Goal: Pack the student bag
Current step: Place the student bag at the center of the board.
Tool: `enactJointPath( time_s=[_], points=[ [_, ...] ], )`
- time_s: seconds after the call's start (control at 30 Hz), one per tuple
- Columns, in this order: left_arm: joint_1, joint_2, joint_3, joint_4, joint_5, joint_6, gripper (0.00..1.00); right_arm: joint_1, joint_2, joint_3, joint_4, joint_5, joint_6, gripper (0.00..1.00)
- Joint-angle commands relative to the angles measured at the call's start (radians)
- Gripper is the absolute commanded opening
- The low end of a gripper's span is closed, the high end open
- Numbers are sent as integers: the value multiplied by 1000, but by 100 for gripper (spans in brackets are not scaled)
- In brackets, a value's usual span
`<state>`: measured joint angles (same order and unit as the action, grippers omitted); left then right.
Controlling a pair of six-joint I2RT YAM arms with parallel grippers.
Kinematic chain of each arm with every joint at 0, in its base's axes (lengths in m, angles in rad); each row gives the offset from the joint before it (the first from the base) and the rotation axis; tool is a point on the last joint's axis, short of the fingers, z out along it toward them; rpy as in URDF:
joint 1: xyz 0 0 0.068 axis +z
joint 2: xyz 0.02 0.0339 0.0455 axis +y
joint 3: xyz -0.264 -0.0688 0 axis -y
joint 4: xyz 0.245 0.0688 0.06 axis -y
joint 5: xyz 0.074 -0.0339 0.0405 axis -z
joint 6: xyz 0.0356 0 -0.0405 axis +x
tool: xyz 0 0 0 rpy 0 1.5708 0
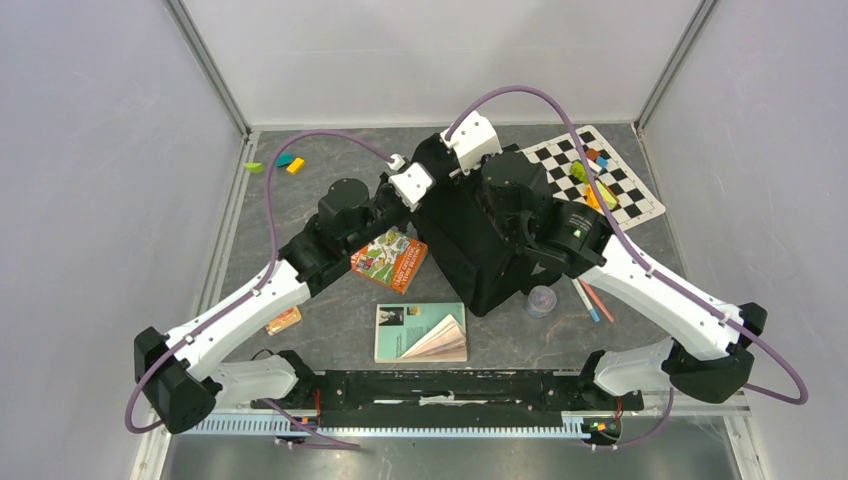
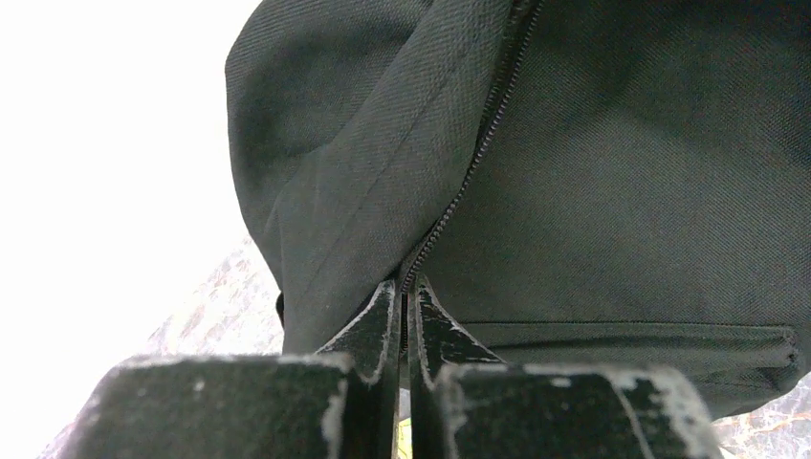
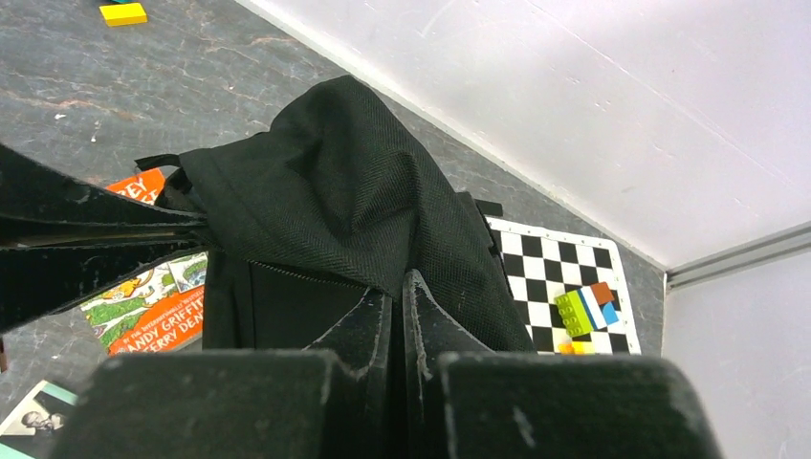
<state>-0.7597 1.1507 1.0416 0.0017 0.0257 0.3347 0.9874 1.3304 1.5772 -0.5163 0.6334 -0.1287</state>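
The student bag [image 1: 478,255] is black woven fabric, slumped upright at mid-table between the two arms, its top bunched into a peak. Nearest the bases lies an open book [image 1: 421,332], and past it an orange picture book [image 1: 389,260] rests against the bag's left side. To the bag's right sit a small round cup [image 1: 541,300], whose contents cannot be told, and some pens [image 1: 592,300]. The left wrist view shows the left gripper [image 2: 406,301] with fingers pressed narrowly together on the fabric, right where a zipper [image 2: 478,143] runs up the bag. The right wrist view shows the right gripper [image 3: 397,292] likewise pinched on a fold at the bag's peak. No view shows the bag's inside. Farthest off, the checkered mat [image 1: 635,200] lies behind the bag at the back right, with coloured bricks [image 3: 585,311] on it.
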Motion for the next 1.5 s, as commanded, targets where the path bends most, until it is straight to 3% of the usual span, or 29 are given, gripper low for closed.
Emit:
enactJointPath(
  time_s=[0.0, 0.17, 0.57, 0.6, 0.63, 0.7, 0.87, 0.97, 1.17, 1.27, 1.47],
  points=[
    [-3, -53, -25, 29, -85, 0, 2, 1, 4, 21, 12, 100, 25, 0],
    [-1, -108, -50, -68, -222, -74, 2, -30, 10, 62, -23, 157, 43, 0],
    [22, -267, -199, -274, -455, -367, 2, -186, -33, -9, -50, -28, 106, 0],
    [23, -283, -217, -285, -467, -401, 5, -190, -36, -19, -49, -37, 109, 0],
    [24, -305, -227, -301, -477, -431, 18, -193, -39, -25, -50, -43, 111, 0],
    [23, -350, -235, -337, -464, -477, 58, -194, -42, -34, -50, -59, 112, 0],
    [23, -498, -213, -455, -382, -595, 92, -194, -40, -43, -44, -85, 112, 0],
    [23, -576, -162, -542, -340, -698, 99, -194, -43, -56, -32, -87, 115, 0],
    [23, -601, -78, -596, -237, -995, 100, -194, -59, -103, 8, -96, 125, 0],
    [23, -594, -108, -508, -167, -1127, 100, -193, -59, -106, 8, -104, 127, 0],
    [23, -533, -235, -143, -45, -1337, 100, -194, -73, -118, 8, -111, 127, 0]
  ],
)
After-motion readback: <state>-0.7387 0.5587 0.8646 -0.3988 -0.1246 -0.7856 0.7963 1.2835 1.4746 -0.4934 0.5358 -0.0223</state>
